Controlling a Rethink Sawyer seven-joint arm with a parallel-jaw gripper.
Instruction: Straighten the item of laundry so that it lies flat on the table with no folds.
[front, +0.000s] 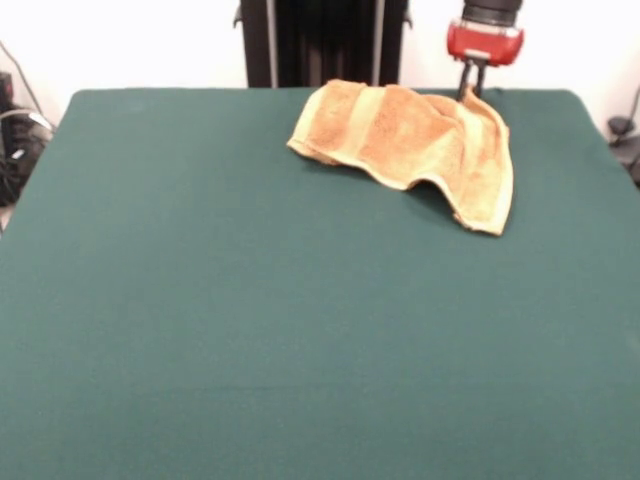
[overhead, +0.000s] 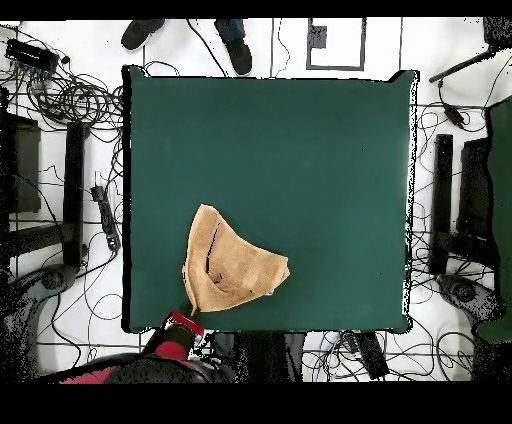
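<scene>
The towel (front: 410, 140) lies crumpled and folded over itself near the desk's (front: 250, 330) edge on the robot's side, one corner raised. The tool (front: 471, 90) stands at that raised corner, its fingers closed on the towel's edge, pinching the cloth just above the desk.

- Table (overhead: 300, 150): large rectangular dark green top.
- Towel (overhead: 228, 265): orange-tan, crumpled and folded over itself in a roughly triangular heap; lies on the table near the edge closest to the robot's base, one corner reaching almost to that edge.
- Gripper (overhead: 189, 314): red-collared, at the table's base-side edge, touching the towel's nearest corner; fingers closed on it.
- Shoes (overhead: 238, 55): two dark ones, a person's, just beyond the table's opposite edge.
- Cables (overhead: 75, 95): tangled on the floor beside the table.
</scene>
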